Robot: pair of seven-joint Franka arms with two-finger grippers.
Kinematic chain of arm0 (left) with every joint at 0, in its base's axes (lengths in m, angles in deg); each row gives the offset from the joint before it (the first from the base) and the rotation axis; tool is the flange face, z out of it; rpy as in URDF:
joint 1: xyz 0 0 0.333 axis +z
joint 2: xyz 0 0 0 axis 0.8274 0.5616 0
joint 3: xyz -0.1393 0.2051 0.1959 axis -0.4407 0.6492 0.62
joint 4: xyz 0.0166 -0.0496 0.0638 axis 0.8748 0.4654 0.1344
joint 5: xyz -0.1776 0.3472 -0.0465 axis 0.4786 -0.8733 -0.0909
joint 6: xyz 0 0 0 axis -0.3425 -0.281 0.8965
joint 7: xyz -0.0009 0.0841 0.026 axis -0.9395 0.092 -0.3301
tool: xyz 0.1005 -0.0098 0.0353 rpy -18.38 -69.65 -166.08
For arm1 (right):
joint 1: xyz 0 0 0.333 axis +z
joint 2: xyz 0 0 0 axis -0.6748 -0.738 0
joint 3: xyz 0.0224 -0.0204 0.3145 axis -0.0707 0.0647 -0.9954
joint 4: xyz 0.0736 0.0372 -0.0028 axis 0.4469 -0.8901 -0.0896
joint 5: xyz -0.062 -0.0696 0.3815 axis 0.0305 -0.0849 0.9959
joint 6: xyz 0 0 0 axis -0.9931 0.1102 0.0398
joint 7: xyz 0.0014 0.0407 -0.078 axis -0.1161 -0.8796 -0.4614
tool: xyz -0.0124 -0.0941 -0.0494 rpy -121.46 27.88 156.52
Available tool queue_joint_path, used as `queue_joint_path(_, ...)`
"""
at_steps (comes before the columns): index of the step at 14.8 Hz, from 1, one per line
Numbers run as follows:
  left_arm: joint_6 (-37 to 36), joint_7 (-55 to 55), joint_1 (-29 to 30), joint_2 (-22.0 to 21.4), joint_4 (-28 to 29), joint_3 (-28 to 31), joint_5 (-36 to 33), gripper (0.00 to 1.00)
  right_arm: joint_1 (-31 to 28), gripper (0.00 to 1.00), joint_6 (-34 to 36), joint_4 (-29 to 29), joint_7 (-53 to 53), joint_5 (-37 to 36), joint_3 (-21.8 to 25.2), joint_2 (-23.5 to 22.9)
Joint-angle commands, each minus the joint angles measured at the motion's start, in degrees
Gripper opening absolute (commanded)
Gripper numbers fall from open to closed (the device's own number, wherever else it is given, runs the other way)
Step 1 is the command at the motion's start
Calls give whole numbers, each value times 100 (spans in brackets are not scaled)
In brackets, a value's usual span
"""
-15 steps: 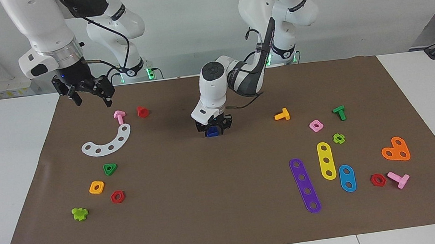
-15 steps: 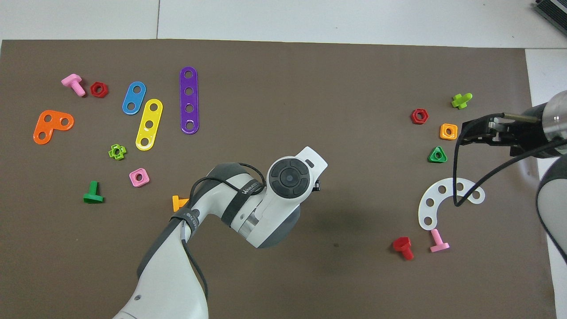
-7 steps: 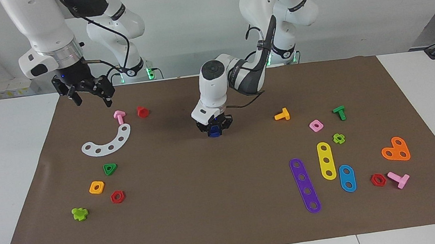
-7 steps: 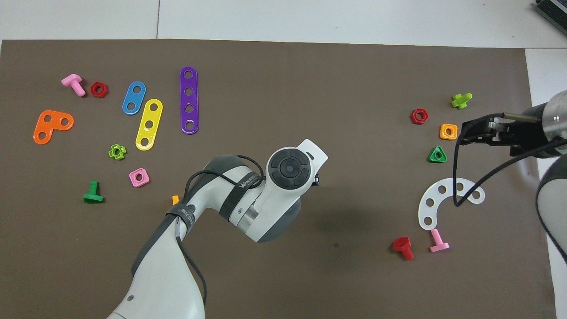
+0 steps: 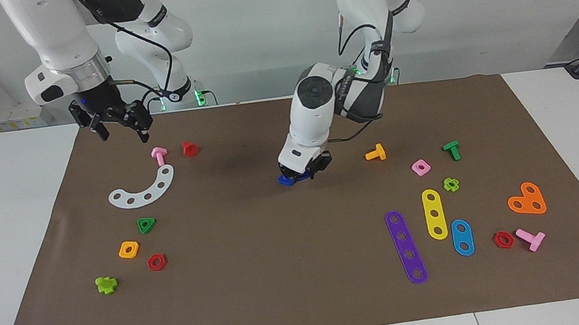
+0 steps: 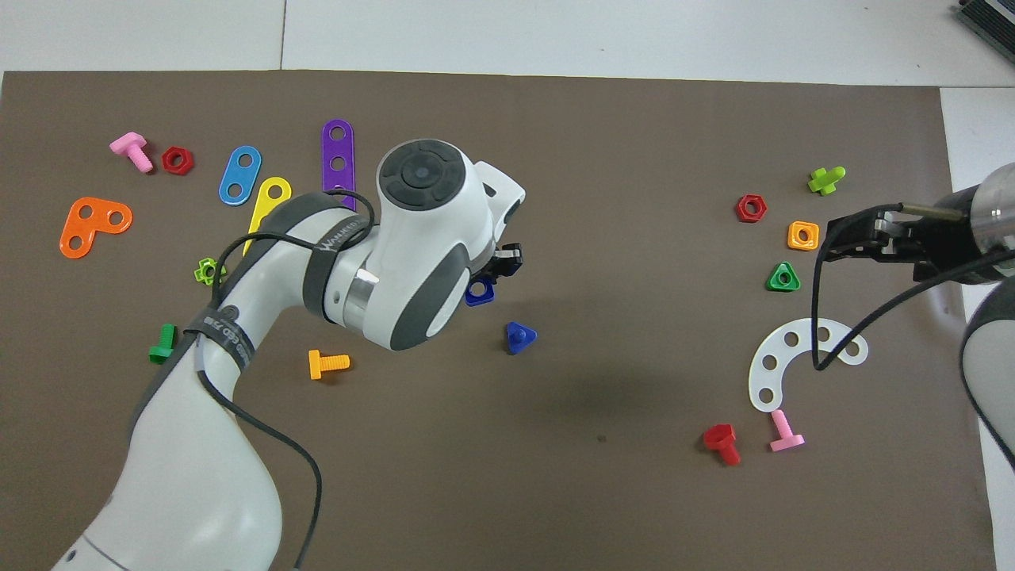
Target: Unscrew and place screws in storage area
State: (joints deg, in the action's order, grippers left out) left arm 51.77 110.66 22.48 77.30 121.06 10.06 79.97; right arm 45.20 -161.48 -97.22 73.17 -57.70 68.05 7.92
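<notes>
A dark-blue screw [image 6: 519, 336] with a triangular head lies loose on the brown mat [image 5: 256, 253] near its middle; it also shows in the facing view [image 5: 285, 181]. My left gripper [image 5: 308, 172] moves well above the mat beside the screw, toward the left arm's end. It is shut on a blue nut [image 6: 479, 293] with a hole, seen under the hand [image 6: 490, 279] in the overhead view. My right gripper [image 5: 120, 130] is open and empty. It waits above the mat's edge at the right arm's end, beside the orange nut [image 6: 803, 235] in the overhead view [image 6: 831, 238].
By the right arm lie a white curved plate [image 5: 144, 189], pink bolt [image 5: 159, 155], red bolt [image 5: 190, 149] and several nuts. Toward the left arm's end lie an orange bolt [image 5: 375, 152], green bolt [image 5: 451, 150], coloured strips [image 5: 406, 246] and an orange plate [image 5: 527, 199].
My left arm has lifted and swung toward its own end of the table. The blue screw now lies free on the mat, apart from the nut. The right arm has not moved.
</notes>
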Motion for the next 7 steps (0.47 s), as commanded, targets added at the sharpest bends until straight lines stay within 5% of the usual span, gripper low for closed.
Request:
queue_joint_path(1,-497,-1258,581,-4,-50,-29,209,34,-56,100,55,7,-164,15,-36,13)
queue_joint_path(7,201,-3652,1445,-478,1450,33,86,34,321,98,-575,-326,142,23,-97,48)
